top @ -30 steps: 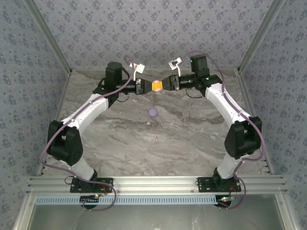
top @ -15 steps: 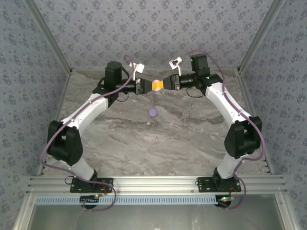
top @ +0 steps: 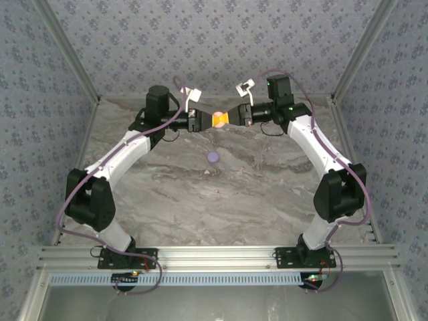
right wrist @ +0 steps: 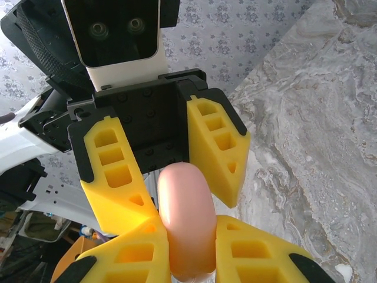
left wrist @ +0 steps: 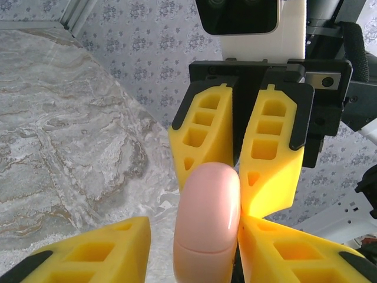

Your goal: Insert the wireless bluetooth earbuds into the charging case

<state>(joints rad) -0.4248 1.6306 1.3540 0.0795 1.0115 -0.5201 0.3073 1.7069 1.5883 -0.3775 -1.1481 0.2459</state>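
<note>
Both arms meet at the far middle, the pink charging case [top: 219, 120] held off the marble table [top: 167, 194] between them
And the right gripper [right wrist: 189, 242] has it pinched, a pad on each flank; the left gripper [left wrist: 194, 244] sits agape round the other end, one finger [left wrist: 283, 247] touching, the other [left wrist: 94, 253] apart. Below, a lilac disc [top: 212, 156] lies mid-table, the earbuds [top: 241, 170] just tiny specks beside it
</note>
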